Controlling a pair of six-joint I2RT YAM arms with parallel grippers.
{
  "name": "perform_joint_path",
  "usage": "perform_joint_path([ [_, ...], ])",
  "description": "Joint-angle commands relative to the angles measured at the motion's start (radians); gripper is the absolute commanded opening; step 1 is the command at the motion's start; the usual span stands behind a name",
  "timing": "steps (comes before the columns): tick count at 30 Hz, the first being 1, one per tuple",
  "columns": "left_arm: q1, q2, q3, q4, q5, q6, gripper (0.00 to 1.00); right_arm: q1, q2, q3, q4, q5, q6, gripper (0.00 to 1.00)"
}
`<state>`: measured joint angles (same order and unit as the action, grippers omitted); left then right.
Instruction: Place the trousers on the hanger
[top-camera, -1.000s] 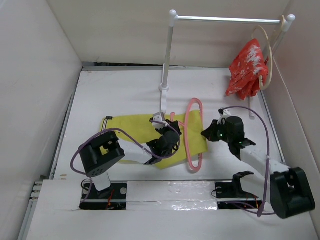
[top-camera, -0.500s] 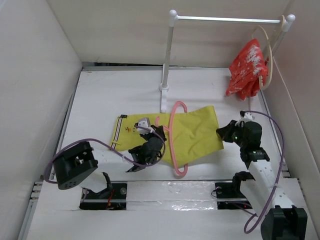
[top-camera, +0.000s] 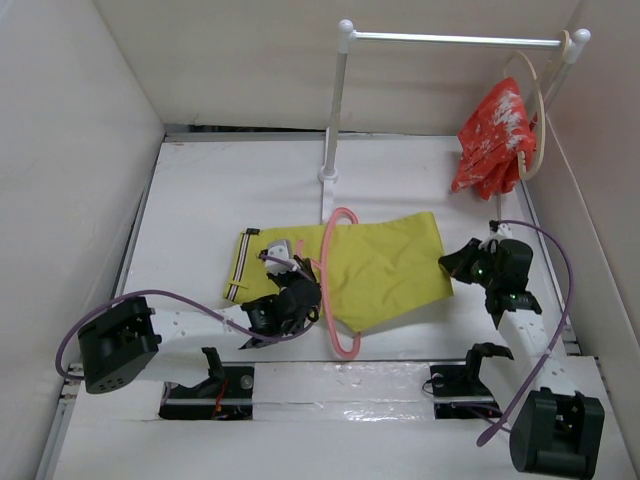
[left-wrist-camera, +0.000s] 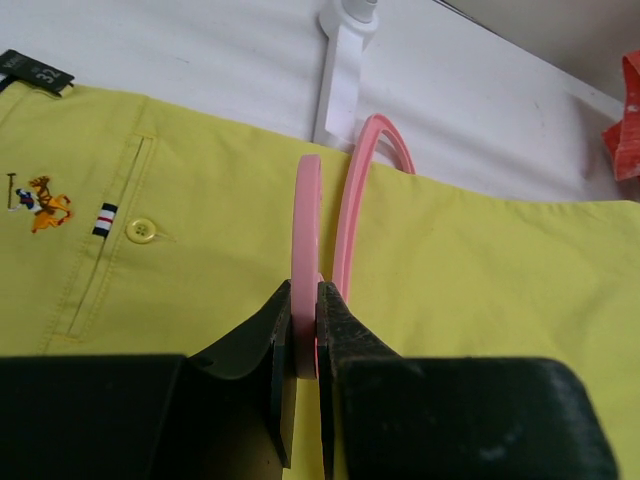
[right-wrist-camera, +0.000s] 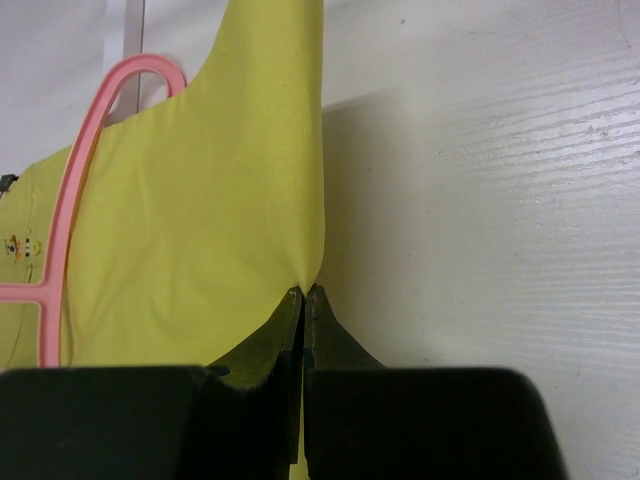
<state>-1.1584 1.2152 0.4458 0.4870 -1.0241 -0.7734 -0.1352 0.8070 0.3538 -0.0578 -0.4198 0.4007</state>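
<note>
The left gripper (left-wrist-camera: 305, 300) grasps the hanger (left-wrist-camera: 306, 210), which lies across the trousers (right-wrist-camera: 200, 220). The right gripper (right-wrist-camera: 304, 293) pinches the trousers' end toward the table's (top-camera: 200, 180) right edge.

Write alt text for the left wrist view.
The left gripper pinches the pink hanger above yellow trousers on a white table. A pocket button and small logo show at left; a white rack foot at top.

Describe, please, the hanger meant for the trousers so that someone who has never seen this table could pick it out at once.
In front of the white clothes rail, the yellow trousers lie partly on the table, their right end held up. The pink hanger lies across them, pinched by the left gripper. Unlike the beige hanger on the rail, it is thin, pink and carries no red garment.
</note>
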Motion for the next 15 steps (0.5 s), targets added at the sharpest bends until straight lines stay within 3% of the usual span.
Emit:
perform_joint_path([
  [1,0.003,-0.003,0.036,-0.123,-0.096,0.094,0.0,-0.027,0.004,0.043,0.098,-0.008,-0.002,0.0],
  [6,0.003,0.032,0.059,-0.088,-0.129,0.198,0.0,-0.082,0.009,0.048,0.105,-0.03,-0.003,0.0],
  [15,0.003,-0.025,0.093,-0.114,-0.104,0.209,0.0,-0.115,0.017,0.042,0.085,-0.066,-0.031,0.0],
])
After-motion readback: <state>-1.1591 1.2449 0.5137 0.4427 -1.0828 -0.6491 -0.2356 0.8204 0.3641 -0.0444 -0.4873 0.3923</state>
